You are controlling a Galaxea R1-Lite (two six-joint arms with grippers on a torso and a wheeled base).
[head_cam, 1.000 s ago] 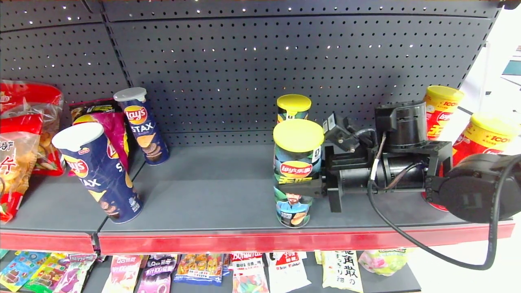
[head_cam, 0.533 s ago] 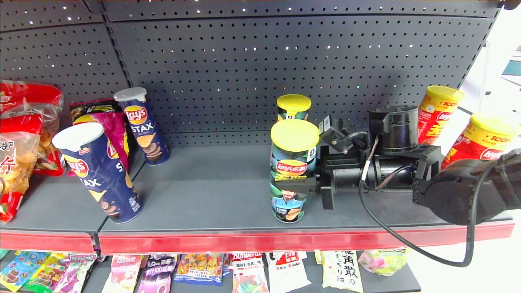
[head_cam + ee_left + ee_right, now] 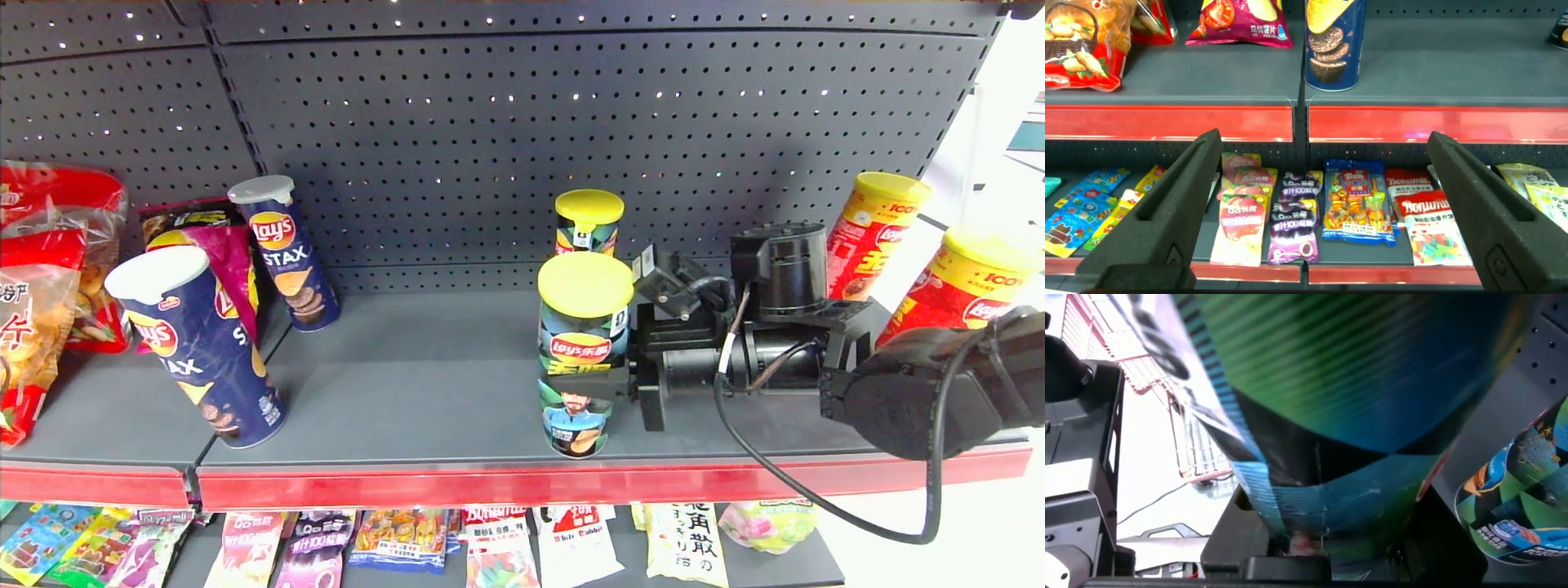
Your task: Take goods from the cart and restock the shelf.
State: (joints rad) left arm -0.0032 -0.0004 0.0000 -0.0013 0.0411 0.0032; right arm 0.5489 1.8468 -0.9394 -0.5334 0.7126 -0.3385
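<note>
A yellow-lidded chip can (image 3: 583, 327) with a green and blue label stands upright near the front edge of the grey shelf (image 3: 441, 384). My right gripper (image 3: 582, 374) is shut on its middle from the right; the near finger (image 3: 589, 382) crosses the label. I cannot tell whether its base touches the shelf. The right wrist view has this can (image 3: 1355, 400) pressed close, with a matching can (image 3: 1523, 498) behind it. That second can (image 3: 589, 219) stands by the back panel. My left gripper (image 3: 1323, 216) is open below the shelf, facing the lower candy row.
Two blue cans (image 3: 198, 347) (image 3: 283, 251) and snack bags (image 3: 41, 278) fill the shelf's left end. Two red cans (image 3: 878, 224) (image 3: 971, 282) lean at the right behind my right arm. Bare shelf lies between the blue cans and the held can. Candy bags (image 3: 1355, 204) line the lower shelf.
My right arm has carried the yellow-lidded can a little to the left along the shelf. The other goods have not moved.
</note>
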